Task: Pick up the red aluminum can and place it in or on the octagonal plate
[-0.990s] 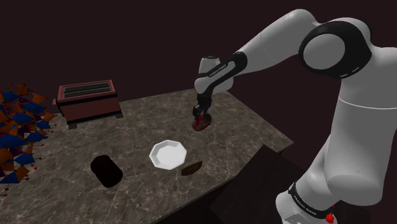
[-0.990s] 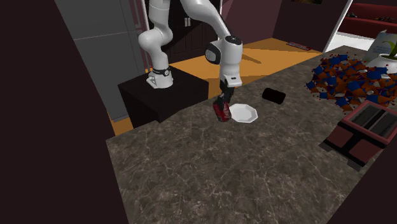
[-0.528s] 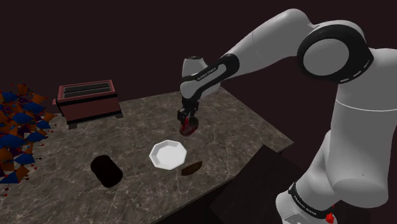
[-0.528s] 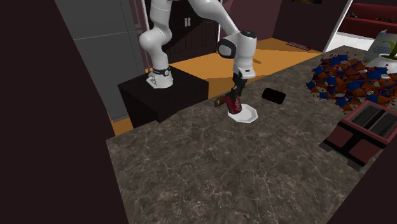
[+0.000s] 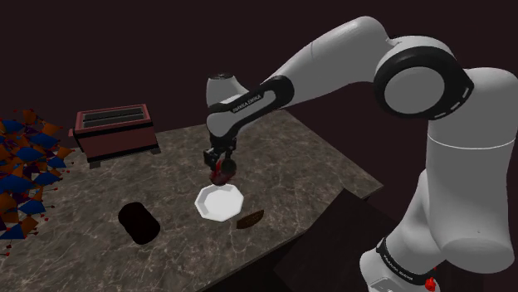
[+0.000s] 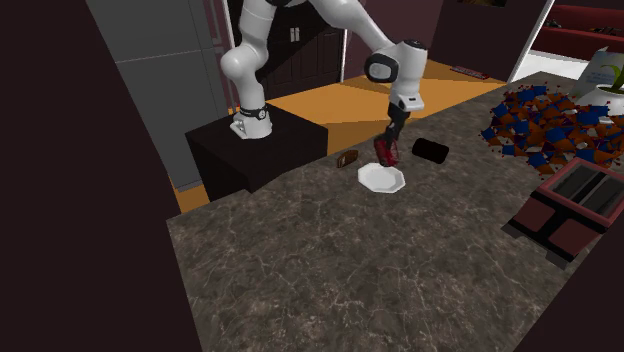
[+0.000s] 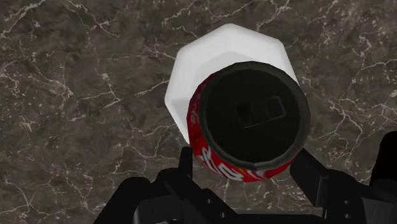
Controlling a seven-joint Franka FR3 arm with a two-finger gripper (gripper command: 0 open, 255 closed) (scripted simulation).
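My black gripper [image 5: 219, 163] is shut on a red can [image 5: 221, 173] with white lettering and a dark top, carried off the counter. The can hangs just above the far edge of a white octagonal plate [image 5: 219, 204] lying on the dark marble counter. In the second exterior view the can [image 6: 386, 150] is tilted and sits over the plate [image 6: 381, 179]. In the wrist view the can [image 7: 245, 121] is clasped between the gripper's [image 7: 248, 177] two fingers, with the plate [image 7: 219, 51] partly hidden behind it.
A black cylinder [image 5: 138, 222] lies on its side beside the plate, and a small brown object [image 5: 250, 220] rests near the counter's front edge. A dark red toaster [image 5: 114, 131] stands at the back. A blue and orange heap [image 5: 25, 166] is at the shoulder view's left.
The arm has swung toward the shoulder view's left and a little lower, carrying the can from over the bare counter to above the plate. The grip is unchanged.
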